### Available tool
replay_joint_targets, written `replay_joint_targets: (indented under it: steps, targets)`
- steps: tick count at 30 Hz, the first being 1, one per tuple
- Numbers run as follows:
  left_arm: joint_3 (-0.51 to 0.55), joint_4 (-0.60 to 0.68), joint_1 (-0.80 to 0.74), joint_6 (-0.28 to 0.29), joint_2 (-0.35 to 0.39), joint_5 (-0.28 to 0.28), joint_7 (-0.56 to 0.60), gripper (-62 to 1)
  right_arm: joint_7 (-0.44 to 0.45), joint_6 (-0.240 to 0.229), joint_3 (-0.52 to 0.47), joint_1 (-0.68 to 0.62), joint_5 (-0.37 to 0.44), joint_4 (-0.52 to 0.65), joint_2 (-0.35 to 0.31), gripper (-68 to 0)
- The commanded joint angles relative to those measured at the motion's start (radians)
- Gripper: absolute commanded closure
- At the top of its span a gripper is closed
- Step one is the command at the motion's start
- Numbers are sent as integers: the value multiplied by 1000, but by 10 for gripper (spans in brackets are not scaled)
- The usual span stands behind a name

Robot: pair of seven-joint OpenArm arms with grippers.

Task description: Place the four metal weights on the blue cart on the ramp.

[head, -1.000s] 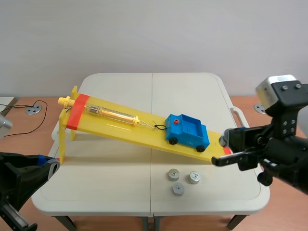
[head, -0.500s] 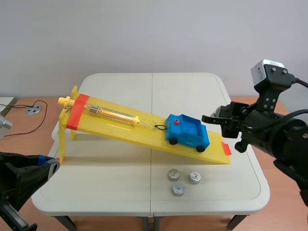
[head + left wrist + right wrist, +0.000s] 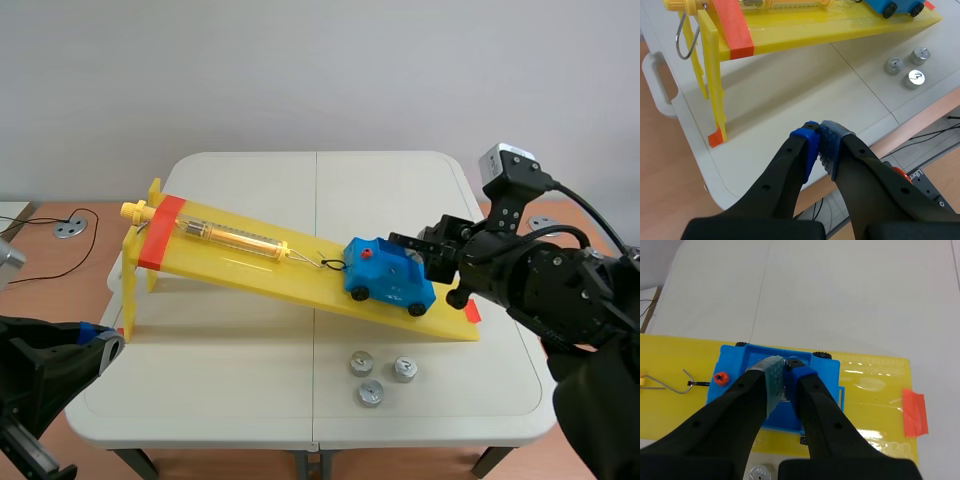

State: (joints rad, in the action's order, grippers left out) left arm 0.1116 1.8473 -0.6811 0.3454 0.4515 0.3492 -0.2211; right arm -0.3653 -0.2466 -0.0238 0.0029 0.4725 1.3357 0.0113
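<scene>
White tabletop (image 3: 250, 380) against a plain pale wall, brown floor around it. Long yellow ramp (image 3: 300, 285) runs across it, high end on legs at the robot's left with an orange band, low end touching the tabletop on the right beside an orange tape mark.

Right arm comes in from the right, and the right end effector (image 3: 785, 366) hangs directly above the blue cart (image 3: 385, 272), over its open bed. Fingers are together, with nothing between the pads. Can't tell if they touch the cart bed.

Left arm is low at the near left corner, well apart from ramp and cart. Left end effector (image 3: 819, 137) has its pads pressed together with nothing between them, hovering over the tabletop edge near the ramp's legs.

Cart sits on the lower part of the ramp, wheels on the slope, hooked by a wire to a yellow spring scale (image 3: 235, 238) lying up-slope.

Three metal weights (image 3: 360, 362) (image 3: 404, 369) (image 3: 370, 393) stand clustered on the tabletop, just in front of the ramp's low end, below the cart.
</scene>
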Motion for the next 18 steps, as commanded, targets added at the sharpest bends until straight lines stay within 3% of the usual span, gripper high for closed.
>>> replay_joint_targets:
  steps: [1, 5, 8, 18]
  targets:
    - [10, 76, 23, 36, -8, 74, 89, -29, 132, -16, 25, 118, 73, 69, 10, -6]
    - [10, 76, 22, 36, -8, 74, 89, -29, 137, -19, 25, 161, 70, 11, 27, -6]
    - [10, 76, 22, 36, -8, 74, 89, -29, 147, -51, 25, 183, 66, -21, 36, -6]
    - [10, 76, 22, 36, -25, 74, 88, -29, 139, -61, 25, 213, 55, -54, 50, -6]
